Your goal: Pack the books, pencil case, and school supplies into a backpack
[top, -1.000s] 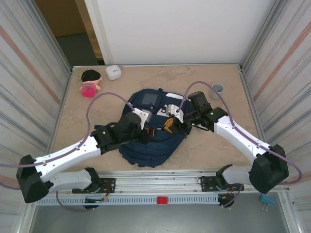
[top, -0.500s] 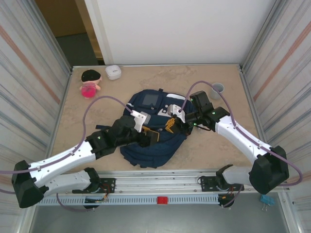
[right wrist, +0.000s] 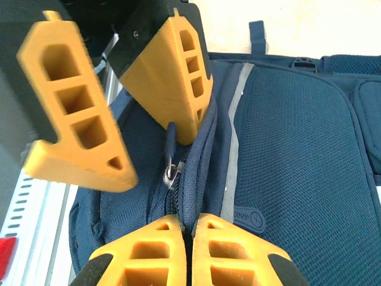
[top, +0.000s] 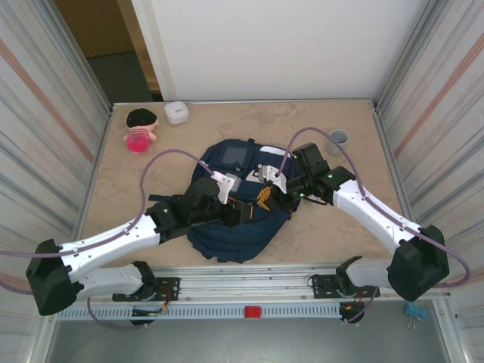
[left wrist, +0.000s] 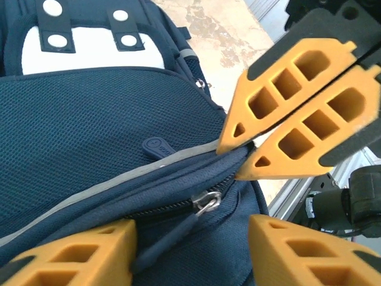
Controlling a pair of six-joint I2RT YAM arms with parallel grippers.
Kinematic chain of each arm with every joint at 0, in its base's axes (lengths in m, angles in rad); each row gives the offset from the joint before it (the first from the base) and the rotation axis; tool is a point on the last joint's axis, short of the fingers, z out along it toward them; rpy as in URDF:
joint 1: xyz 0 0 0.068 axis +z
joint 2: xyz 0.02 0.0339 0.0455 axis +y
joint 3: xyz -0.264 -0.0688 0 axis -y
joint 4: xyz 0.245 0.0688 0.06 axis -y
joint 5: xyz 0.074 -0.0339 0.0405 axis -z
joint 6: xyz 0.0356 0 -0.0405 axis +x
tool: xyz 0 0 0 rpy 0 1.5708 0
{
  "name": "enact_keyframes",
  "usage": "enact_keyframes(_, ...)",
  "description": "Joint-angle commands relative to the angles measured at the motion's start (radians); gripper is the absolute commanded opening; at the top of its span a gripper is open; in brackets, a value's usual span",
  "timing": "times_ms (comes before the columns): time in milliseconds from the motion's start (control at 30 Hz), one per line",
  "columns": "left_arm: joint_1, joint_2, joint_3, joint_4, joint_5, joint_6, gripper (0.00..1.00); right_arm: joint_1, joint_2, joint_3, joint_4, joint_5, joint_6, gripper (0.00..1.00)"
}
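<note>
The backpack (top: 234,227) lies mid-table (top: 340,227). Its small round tag (right wrist: 247,217) has letters too tiny to read. The right gripper (right wrist: 187,220) is clenched on the backpack's cloth. The left gripper (left wrist: 191,223) is released, one finger on each side of the zip pull (left wrist: 205,202). A cup (top: 338,137) sits at 2 o'clock.

round badge (right wrist: 249,218) on backpack (right wrist: 292,131), lettering not legible
</note>
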Motion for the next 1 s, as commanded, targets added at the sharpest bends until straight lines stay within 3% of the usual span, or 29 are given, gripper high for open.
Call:
enact_keyframes(0,-0.005,0.023,0.043,0.025,0.006,0.010,0.40,0.031,-0.026,0.056,0.041,-0.107,-0.006,0.00)
enact_keyframes(167,-0.006,0.010,0.061,-0.106,-0.086,0.025,0.10,0.014,-0.044,0.041,0.035,-0.090,-0.019,0.00)
enact_keyframes(233,-0.001,-0.013,0.059,-0.162,-0.119,0.025,0.03,-0.014,-0.050,0.027,0.033,-0.096,-0.026,0.00)
enact_keyframes(467,0.041,-0.184,-0.049,-0.289,-0.216,0.038,0.00,-0.125,-0.047,0.019,-0.025,-0.114,-0.073,0.00)
enact_keyframes(567,0.080,-0.254,-0.092,-0.308,-0.205,0.060,0.00,-0.132,-0.045,0.035,-0.070,-0.073,-0.096,0.01)
enact_keyframes(633,0.104,-0.284,-0.106,-0.260,-0.127,0.098,0.00,-0.121,-0.052,0.042,-0.069,0.000,-0.065,0.10)
enact_keyframes(767,0.108,-0.283,-0.081,-0.167,-0.016,0.129,0.00,0.016,-0.058,0.096,-0.079,0.247,0.027,0.52)
enact_keyframes(833,0.107,-0.260,-0.052,-0.168,0.005,0.140,0.00,0.108,-0.067,0.082,-0.028,0.333,0.047,0.62)
enact_keyframes(967,0.107,-0.242,-0.022,-0.151,0.037,0.148,0.00,0.198,-0.060,0.042,0.085,0.341,0.052,0.67)
